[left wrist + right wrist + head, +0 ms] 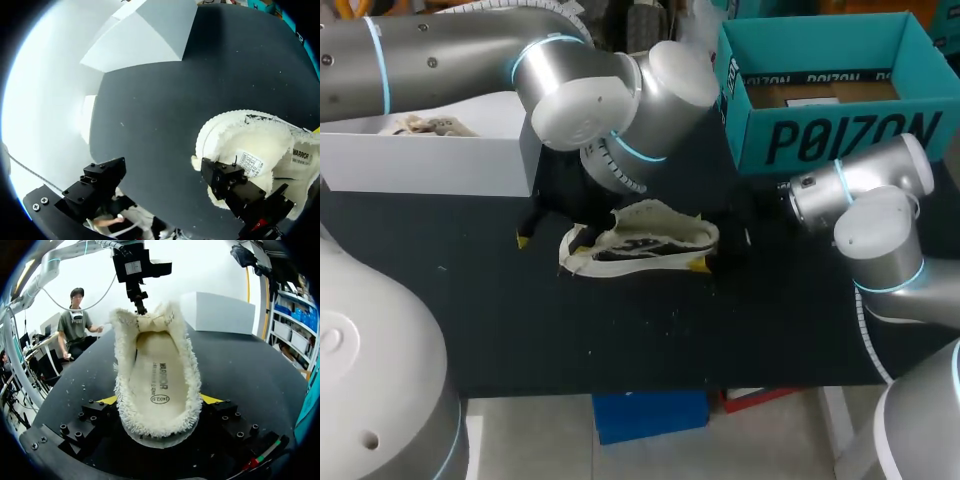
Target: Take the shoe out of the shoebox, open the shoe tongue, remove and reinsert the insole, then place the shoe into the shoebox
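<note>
The right gripper [160, 401] is clamped across one end of the fleece-lined shoe [642, 240] lying on the black counter [650, 340]. The left gripper [162, 176] is spread wide, one finger at the shoe's other end.

The shoe [640, 240] lay near the middle of the table [650, 340], its length running left to right. Behind it to my right stood the shoebox [840, 135]. Behind it to my left stood a second box [430, 165], well apart from the first. My left gripper [552, 240] sat at the shoe's left end, one finger over the toe, the other out beside it. My right gripper [160, 400] was at the right end, a finger against each side.
</note>
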